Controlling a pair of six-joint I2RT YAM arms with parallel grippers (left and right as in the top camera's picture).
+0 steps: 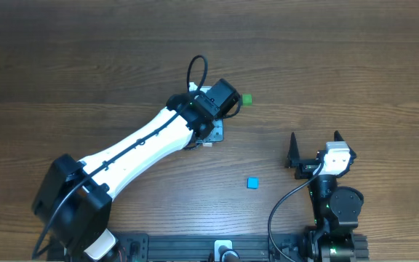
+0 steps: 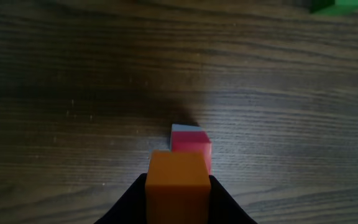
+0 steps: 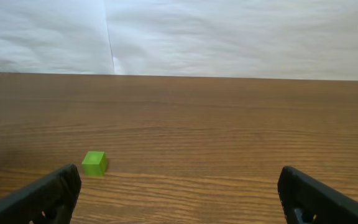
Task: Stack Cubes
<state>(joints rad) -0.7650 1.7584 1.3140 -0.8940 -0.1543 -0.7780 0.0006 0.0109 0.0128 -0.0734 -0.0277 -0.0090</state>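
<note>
My left gripper (image 2: 178, 198) is shut on an orange cube (image 2: 178, 185), held over the table's middle. Just past it a red cube (image 2: 192, 147) rests on a pale cube, its near part hidden behind the orange one; I cannot tell whether they touch. In the top view the left gripper (image 1: 211, 129) points down at the middle of the table. A green cube (image 1: 247, 100) (image 3: 94, 163) (image 2: 337, 6) lies just to its right. A blue cube (image 1: 252, 183) sits nearer the front. My right gripper (image 1: 315, 154) (image 3: 179, 208) stands open and holds nothing, low at the right.
The wooden table (image 1: 355, 65) is bare wood at the back, left and far right. A white backdrop (image 3: 229, 37) stands behind the far edge. The left arm's white link (image 1: 137, 149) lies diagonally across the left half.
</note>
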